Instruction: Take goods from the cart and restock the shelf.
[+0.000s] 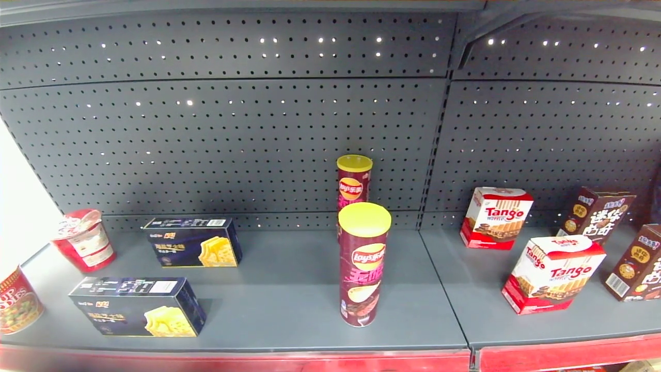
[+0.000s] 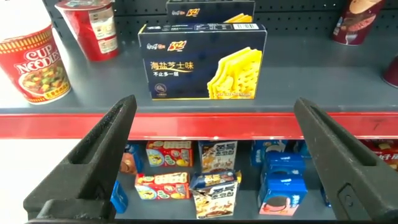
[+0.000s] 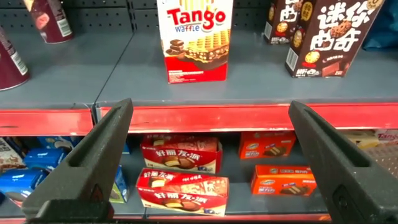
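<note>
The grey shelf [image 1: 289,294] carries goods in pairs. Two dark blue cracker boxes [image 1: 139,306] lie at the left, and two maroon chip cans [image 1: 364,263] with yellow lids stand upright in the middle. Red and white wafer boxes [image 1: 552,274] stand at the right. My left gripper [image 2: 214,106] is open and empty, level with the shelf's red front edge, facing the front cracker box [image 2: 202,62]. My right gripper [image 3: 210,107] is also open and empty, in front of the red edge below a wafer box [image 3: 194,40].
Two red noodle cups [image 1: 84,239] stand at the far left and brown biscuit boxes [image 1: 596,212] at the far right. A lower shelf holds snack packs [image 2: 214,186] and red cake boxes [image 3: 183,186]. A perforated back panel [image 1: 232,144] closes the shelf behind.
</note>
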